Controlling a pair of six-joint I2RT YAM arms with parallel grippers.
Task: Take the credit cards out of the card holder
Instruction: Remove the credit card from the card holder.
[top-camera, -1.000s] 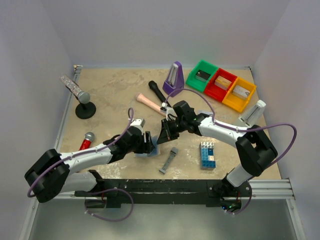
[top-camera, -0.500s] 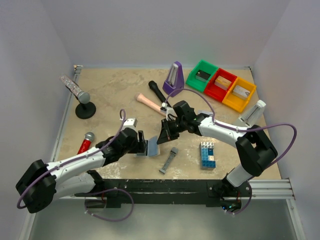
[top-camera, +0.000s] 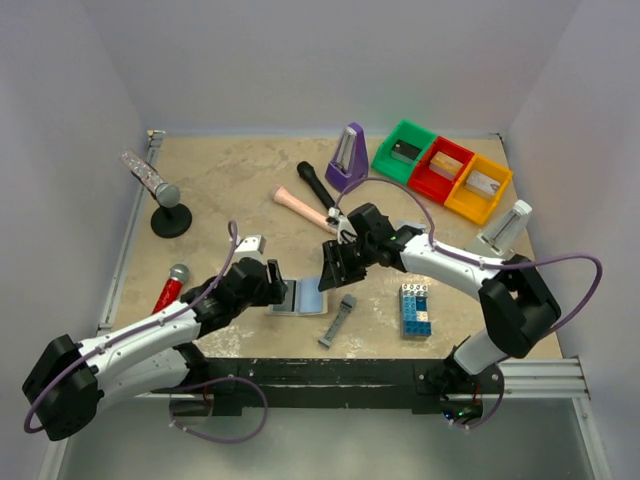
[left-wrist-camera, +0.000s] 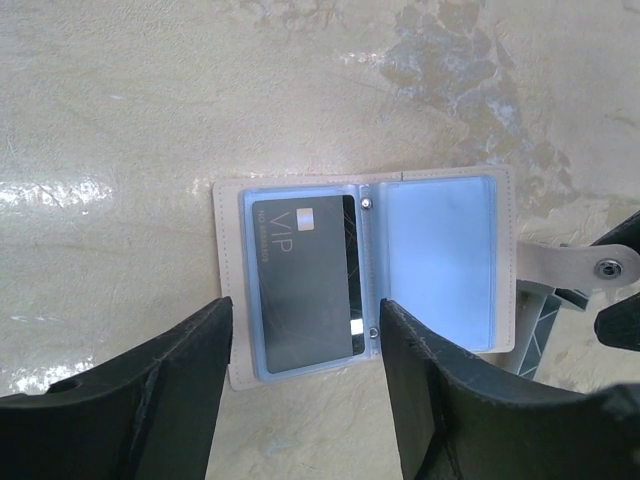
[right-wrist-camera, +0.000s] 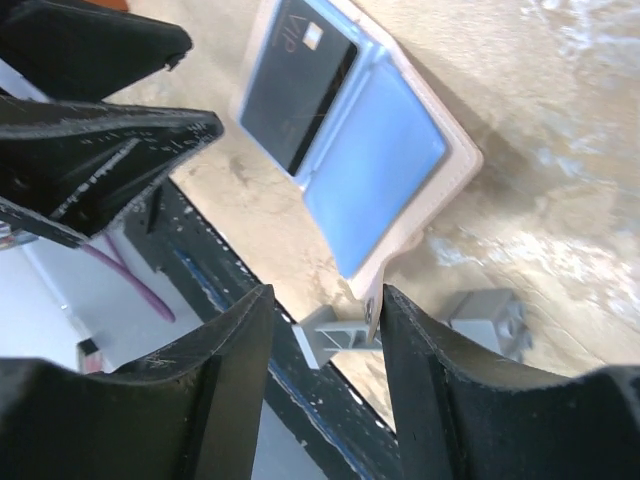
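Lying open flat, card holder (left-wrist-camera: 440, 250) shows 1 black VIP card (left-wrist-camera: 305, 280) in left panel; left gripper (left-wrist-camera: 305, 320) and right gripper (right-wrist-camera: 328, 300) both part-open, empty.

"VIP" on black credit card (left-wrist-camera: 305, 280)

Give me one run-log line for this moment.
light-blue bifold card holder: open flat | black VIP credit card: in sleeve | left gripper: open above | right gripper: open at holder edge
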